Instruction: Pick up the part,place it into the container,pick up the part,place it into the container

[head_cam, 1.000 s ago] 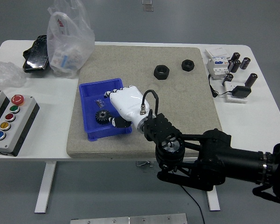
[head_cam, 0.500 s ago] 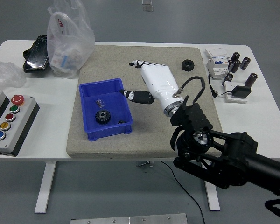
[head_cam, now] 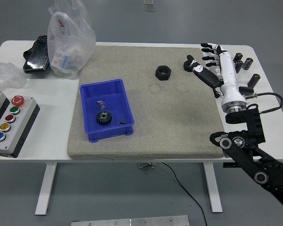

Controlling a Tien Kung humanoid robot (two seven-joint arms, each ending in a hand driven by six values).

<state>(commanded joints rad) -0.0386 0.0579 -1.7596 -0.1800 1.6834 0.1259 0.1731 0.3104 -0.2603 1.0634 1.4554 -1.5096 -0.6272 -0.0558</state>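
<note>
My right hand (head_cam: 203,59), white with black joints, is raised over the mat's far right edge with its fingers spread and nothing in it. Its thumb lies right beside one black nut (head_cam: 186,65), partly covering it. A second black nut (head_cam: 163,73) rests on the grey mat (head_cam: 151,132), left of the hand. The blue container (head_cam: 90,127) stands on the mat's left side and holds a black gear (head_cam: 103,117) and a few small screws (head_cam: 100,102). My left hand is out of view.
A plastic bag (head_cam: 68,37) and a black object (head_cam: 35,55) lie at the back left. A button box (head_cam: 9,123) stands at the left edge. Electrical parts and black cylinders (head_cam: 240,66) crowd the table right of the hand.
My right hand has left the blue container, swept right across the mat and now hovers open at the far right nut. The gear stays in the container.
</note>
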